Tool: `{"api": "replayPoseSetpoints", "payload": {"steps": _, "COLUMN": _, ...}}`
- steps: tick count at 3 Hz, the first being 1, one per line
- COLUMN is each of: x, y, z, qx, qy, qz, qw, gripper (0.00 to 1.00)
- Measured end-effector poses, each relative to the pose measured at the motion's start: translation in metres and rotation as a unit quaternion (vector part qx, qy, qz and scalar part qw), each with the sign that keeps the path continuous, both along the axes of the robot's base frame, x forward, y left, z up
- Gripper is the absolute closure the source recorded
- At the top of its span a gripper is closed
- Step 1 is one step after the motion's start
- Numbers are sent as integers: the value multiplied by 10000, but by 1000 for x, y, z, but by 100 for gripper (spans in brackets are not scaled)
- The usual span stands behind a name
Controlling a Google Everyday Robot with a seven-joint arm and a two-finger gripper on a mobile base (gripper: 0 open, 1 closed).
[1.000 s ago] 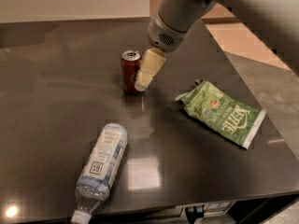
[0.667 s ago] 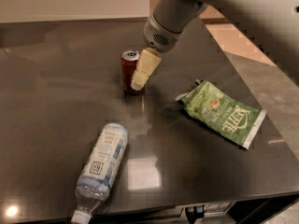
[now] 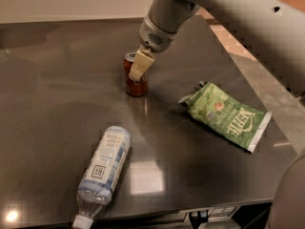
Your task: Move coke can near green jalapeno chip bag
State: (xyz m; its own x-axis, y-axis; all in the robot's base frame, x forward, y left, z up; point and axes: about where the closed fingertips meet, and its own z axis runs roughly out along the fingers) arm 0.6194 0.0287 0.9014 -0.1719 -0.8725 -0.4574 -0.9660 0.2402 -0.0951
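Observation:
The coke can (image 3: pixel 134 85), red with a silver top, stands upright on the dark table (image 3: pixel 57 104) at centre left. My gripper (image 3: pixel 138 69) comes down from the upper right, and one cream finger (image 3: pixel 139 66) lies across the front of the can. The other finger is hidden behind the can. The green jalapeno chip bag (image 3: pixel 225 115) lies flat to the right of the can, a good gap away, with white "Kettle" lettering.
A clear plastic water bottle (image 3: pixel 102 171) with a white label lies on its side near the front left. The table's right edge runs diagonally past the chip bag, and its front edge is just below the bottle.
My gripper has shifted left and slightly down, from beside the can's right side to over the can itself. The can, bag and bottle have not moved.

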Motion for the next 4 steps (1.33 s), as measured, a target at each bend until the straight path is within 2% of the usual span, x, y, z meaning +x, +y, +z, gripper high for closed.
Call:
{"api": "replayPoseSetpoints", "payload": {"steps": 1, "x": -2, "y": 2, "z": 5, "qx": 152, "qy": 82, "qz": 22, "qw": 9998, "gripper": 63}}
{"api": "replayPoseSetpoints", "payload": {"steps": 2, "x": -7, "y": -12, "z": 19, "qx": 216, "qy": 45, "qz": 1, "qw": 9998, "gripper": 86}}
{"api": "replayPoseSetpoints", "payload": {"steps": 3, "x": -8, "y": -43, "z": 30, "qx": 170, "qy": 12, "qz": -195, "qw": 9997, "gripper": 100}}
{"api": "replayPoseSetpoints", "payload": {"steps": 4, "x": -9, "y": -78, "z": 29, "qx": 59, "qy": 27, "qz": -450, "qw": 9990, "gripper": 100}}
